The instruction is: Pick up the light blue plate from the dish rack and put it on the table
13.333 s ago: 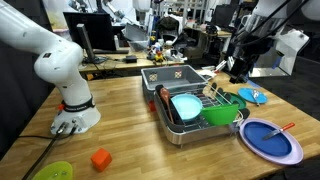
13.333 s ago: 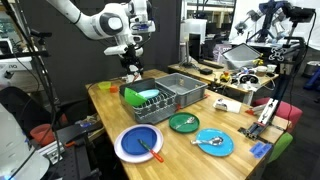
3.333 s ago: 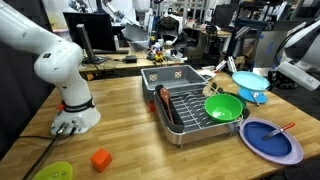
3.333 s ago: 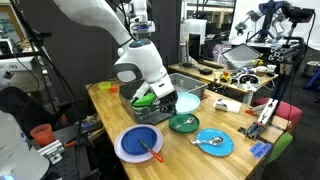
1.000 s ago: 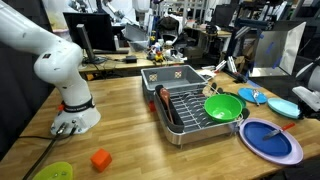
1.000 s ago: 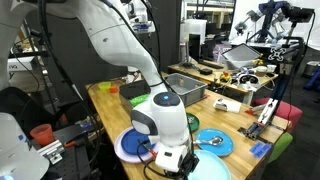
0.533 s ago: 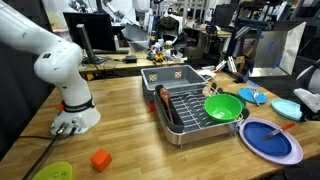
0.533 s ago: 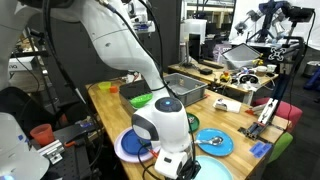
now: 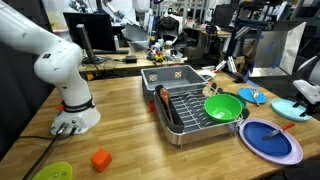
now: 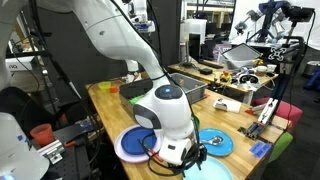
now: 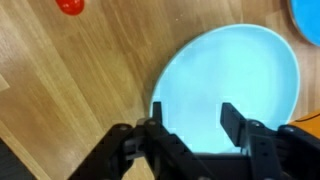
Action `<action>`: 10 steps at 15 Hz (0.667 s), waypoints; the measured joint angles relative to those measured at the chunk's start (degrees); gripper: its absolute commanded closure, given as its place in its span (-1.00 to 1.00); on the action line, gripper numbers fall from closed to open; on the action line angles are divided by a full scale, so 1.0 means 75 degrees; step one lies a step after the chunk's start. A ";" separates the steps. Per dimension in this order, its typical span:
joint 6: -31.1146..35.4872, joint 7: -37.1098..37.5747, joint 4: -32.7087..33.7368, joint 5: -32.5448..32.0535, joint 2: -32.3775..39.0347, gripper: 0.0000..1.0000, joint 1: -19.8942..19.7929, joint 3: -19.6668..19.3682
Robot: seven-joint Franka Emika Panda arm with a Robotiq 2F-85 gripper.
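Observation:
The light blue plate [image 11: 225, 85] lies flat on the wooden table [image 11: 60, 90], seen from straight above in the wrist view. My gripper [image 11: 193, 125] hovers over its near rim with both fingers spread apart and nothing between them. In an exterior view the plate [image 9: 285, 107] sits at the far right of the table [image 9: 120, 120], with the gripper [image 9: 305, 95] just above it. The dish rack [image 9: 190, 110] stands mid-table, apart from the plate. In an exterior view the plate [image 10: 215, 172] shows only as a sliver at the bottom edge under the gripper [image 10: 190, 155].
A green bowl [image 9: 223, 107] sits in the rack. A dark blue plate with lilac rim [image 9: 270, 140] lies next to the light blue one. A grey plastic bin [image 9: 165, 77] stands behind the rack. An orange cube [image 9: 100, 158] lies front left. A red object [image 11: 70, 5] lies nearby.
The arm's wrist has lifted slightly over the last second. The light blue plate has moved from the rack to the table at the right.

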 measured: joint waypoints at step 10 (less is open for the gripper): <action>-0.0021 -0.0564 -0.0617 0.0081 -0.1043 -0.96 -0.0402 0.0528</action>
